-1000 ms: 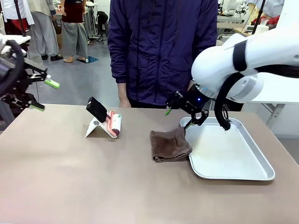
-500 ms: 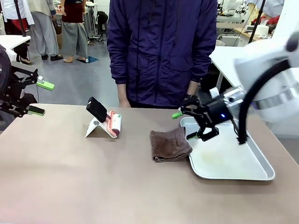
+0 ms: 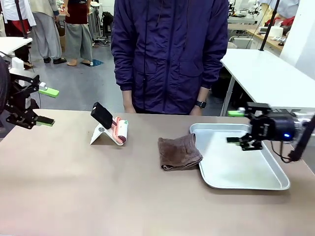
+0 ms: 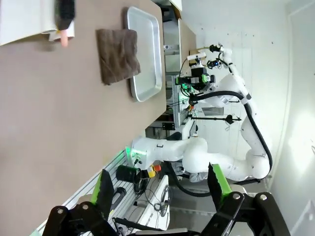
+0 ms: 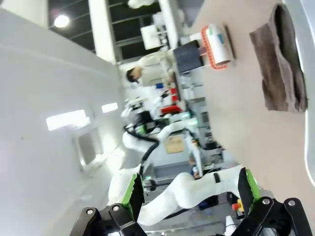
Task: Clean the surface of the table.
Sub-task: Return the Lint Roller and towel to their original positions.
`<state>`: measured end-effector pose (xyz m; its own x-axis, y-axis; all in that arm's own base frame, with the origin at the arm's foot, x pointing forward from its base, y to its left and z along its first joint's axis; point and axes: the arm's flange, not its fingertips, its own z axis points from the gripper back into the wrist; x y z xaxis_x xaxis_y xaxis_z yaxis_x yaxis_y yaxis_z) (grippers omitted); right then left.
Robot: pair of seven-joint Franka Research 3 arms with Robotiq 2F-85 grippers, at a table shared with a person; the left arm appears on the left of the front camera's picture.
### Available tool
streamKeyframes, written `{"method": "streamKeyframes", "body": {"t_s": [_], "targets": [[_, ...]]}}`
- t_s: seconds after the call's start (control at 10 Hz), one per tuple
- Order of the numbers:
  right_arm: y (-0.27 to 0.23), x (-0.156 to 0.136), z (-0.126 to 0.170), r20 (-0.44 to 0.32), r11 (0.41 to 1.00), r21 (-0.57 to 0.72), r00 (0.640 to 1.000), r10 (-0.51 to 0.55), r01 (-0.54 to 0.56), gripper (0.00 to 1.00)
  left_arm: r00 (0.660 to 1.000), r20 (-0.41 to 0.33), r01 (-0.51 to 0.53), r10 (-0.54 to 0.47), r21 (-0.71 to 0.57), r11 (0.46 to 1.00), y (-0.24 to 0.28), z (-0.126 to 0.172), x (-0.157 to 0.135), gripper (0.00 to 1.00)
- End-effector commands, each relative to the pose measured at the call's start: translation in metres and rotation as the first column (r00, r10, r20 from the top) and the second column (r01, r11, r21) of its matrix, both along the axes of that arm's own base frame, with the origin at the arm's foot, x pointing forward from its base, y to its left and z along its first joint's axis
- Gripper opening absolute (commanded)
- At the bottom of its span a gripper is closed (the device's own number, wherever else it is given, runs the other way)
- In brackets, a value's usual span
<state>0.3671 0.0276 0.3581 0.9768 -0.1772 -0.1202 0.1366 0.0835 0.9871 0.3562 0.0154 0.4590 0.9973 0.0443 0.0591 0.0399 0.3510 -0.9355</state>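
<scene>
One tan table [image 3: 74, 187], brown cloth [image 3: 179, 152] beside silver tray [image 3: 246, 169], busy workshop behind

Smooth, matt tan-brown table [image 3: 74, 191] top. Near its right edge, dull silvery metal tray [image 3: 246, 178] with soft sheen. Against the tray's left rim, crumpled brown cloth [image 3: 178, 152], nappy and rough. Green pads on black grippers, plastic-looking.

Grey floor [image 3: 93, 83], white-topped table [image 3: 266, 73] at right, cluttered workbenches [image 3: 246, 22] behind, white wall [image 5: 44, 98]
</scene>
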Motion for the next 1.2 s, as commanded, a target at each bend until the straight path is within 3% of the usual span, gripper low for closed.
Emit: {"method": "streamKeyframes", "body": {"t_s": [0.0, 0.1, 0.3, 0.4, 1.1], "targets": [[-0.043, -0.033, -0.03, 0.039, 0.993, 0.067, 0.995, 0.093, -0.096, 1.0, 0.998, 0.036, 0.063, -0.06, -0.066, 0.996, 0.031, -0.016, 0.017, 1.0], [-0.062, -0.039, -0.035, 0.038, 0.994, 0.1, 0.999, 0.037, -0.041, 1.0, 0.999, 0.024, 0.047, -0.045, -0.072, 0.996, 0.048, -0.023, 0.017, 1.0], [-0.08, -0.054, -0.041, 0.099, 0.985, 0.171, 0.994, -0.047, 0.029, 1.0, 0.997, 0.0, -0.082, 0.082, -0.031, 0.996, 0.077, -0.042, 0.02, 1.0], [-0.071, -0.029, -0.033, 0.024, 0.993, 0.113, 1.0, 0.018, -0.02, 1.0, 1.0, 0.008, -0.013, 0.013, -0.045, 0.999, 0.048, -0.029, 0.014, 1.0], [-0.071, -0.029, -0.033, 0.024, 0.993, 0.113, 1.0, 0.018, -0.02, 1.0, 1.0, 0.008, -0.013, 0.013, -0.045, 0.999, 0.048, -0.029, 0.014, 1.0]]}}
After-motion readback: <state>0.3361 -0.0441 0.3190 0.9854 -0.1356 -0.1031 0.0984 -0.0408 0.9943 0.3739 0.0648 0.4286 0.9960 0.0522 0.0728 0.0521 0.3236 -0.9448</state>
